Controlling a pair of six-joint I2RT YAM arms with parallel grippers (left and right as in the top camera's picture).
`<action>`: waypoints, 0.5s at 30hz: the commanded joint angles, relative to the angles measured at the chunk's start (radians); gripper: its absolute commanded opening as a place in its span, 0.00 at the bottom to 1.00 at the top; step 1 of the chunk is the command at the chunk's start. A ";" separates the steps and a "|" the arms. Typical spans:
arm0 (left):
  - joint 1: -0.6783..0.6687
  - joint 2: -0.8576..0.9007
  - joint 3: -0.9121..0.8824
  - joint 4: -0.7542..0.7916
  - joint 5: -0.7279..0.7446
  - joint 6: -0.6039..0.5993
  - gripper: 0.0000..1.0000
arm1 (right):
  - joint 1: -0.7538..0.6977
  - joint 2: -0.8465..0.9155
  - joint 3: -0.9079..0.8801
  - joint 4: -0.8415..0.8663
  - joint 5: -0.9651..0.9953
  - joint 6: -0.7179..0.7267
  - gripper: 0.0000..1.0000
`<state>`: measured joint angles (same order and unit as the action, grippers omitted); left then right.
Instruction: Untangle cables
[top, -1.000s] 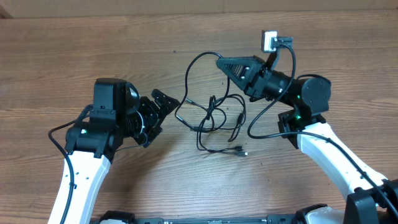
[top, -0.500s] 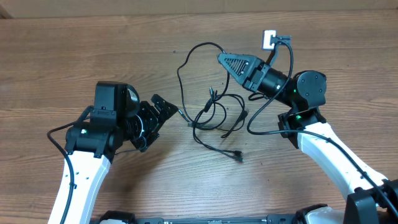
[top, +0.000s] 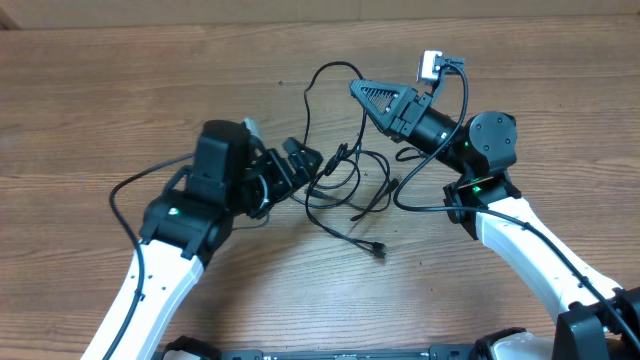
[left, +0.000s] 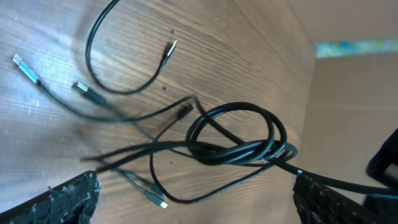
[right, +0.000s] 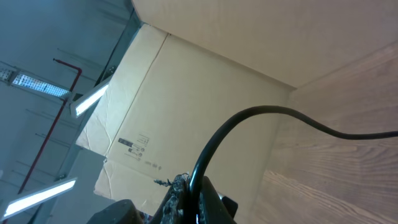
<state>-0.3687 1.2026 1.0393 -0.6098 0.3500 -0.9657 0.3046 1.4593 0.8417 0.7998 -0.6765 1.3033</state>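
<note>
– So, where are the cables (top: 345, 180)?

– Hanging in a loose tangle over the bench (top: 150, 80), between the two arms. Several thin black cords cross and loop over each other there. One loop rises out of the tangle towards the far edge and bends round to the right pincer (top: 365, 95). One strand trails towards the near side and ends in a small plug (top: 380, 250).

– And the right pincer?

– Its wrist camera shows it closed together on a cord (right: 249, 115), which arcs up out of the fingertips (right: 189, 199) and off to the right. Behind it stands a cardboard box (right: 186, 93).

– The left pincer (top: 308, 165)?

– Spread wide, at the left edge of the tangle. In its own view the two dark fingertips (left: 68, 196) sit in the bottom corners, well apart. The coiled knot of cords (left: 236, 149) hangs in the air ahead, between them.

– Does it touch them?

– I cannot tell; nothing is caught in it. A silver-tipped plug (left: 22, 65) lies off to one side.
</note>
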 joint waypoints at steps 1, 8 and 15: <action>-0.018 0.029 0.009 0.028 -0.069 0.105 1.00 | 0.004 -0.021 0.031 0.005 -0.050 0.006 0.04; -0.018 0.093 0.009 0.051 -0.018 0.046 1.00 | 0.026 -0.021 0.031 0.006 -0.140 0.005 0.04; -0.018 0.123 0.009 0.134 0.132 0.134 1.00 | 0.036 -0.021 0.031 0.005 -0.137 -0.003 0.04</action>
<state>-0.3824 1.3266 1.0393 -0.5106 0.3943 -0.9031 0.3363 1.4593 0.8417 0.7994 -0.8078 1.3048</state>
